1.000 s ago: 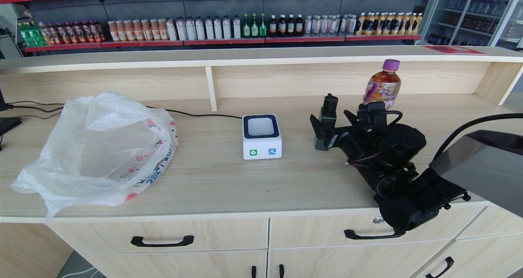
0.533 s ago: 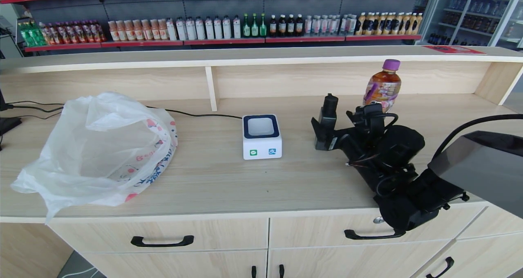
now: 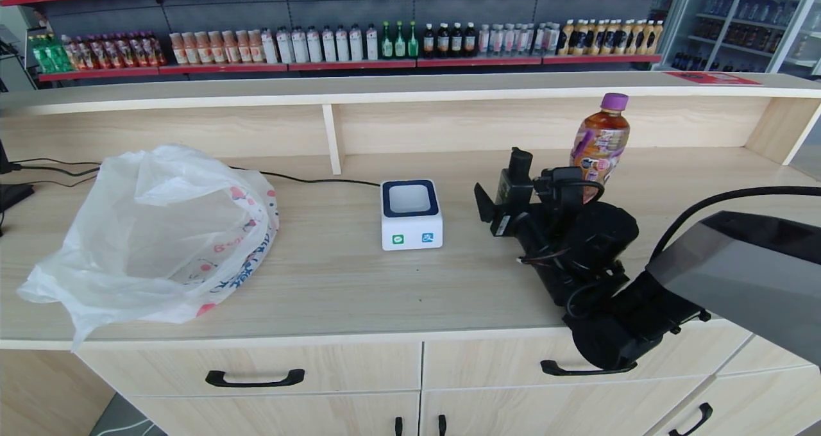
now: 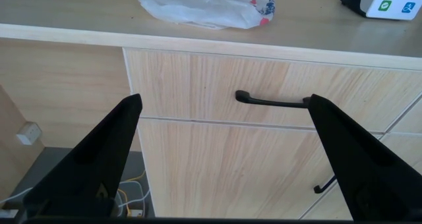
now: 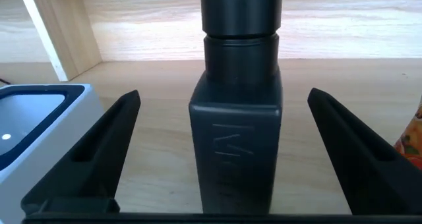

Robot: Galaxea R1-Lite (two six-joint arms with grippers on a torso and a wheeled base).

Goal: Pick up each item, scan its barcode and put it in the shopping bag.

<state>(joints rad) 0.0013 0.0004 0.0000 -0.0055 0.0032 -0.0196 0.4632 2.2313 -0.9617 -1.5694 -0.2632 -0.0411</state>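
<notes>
Store shelves (image 3: 346,64) lined with bottled drinks run behind a pale wooden surface (image 3: 333,282). At its left end lies a crumpled, translucent shopping bag (image 3: 160,231), its mouth open toward the front edge. Near the middle sits a white scanner (image 3: 410,215) with a dark-rimmed window facing up, a black cable (image 3: 308,180) trailing from behind the bag toward it. To its right, the right gripper (image 3: 515,199) hangs low over the surface, its fingers spread on either side of an upright black bottle (image 3: 518,161) without touching it. A purple-capped drink bottle (image 3: 601,134) stands just behind, nearer the back wall. Below the surface's front edge, the left gripper (image 4: 224,99) is spread wide and empty, facing the drawer fronts (image 4: 198,85) and a black handle (image 4: 271,101).
</notes>
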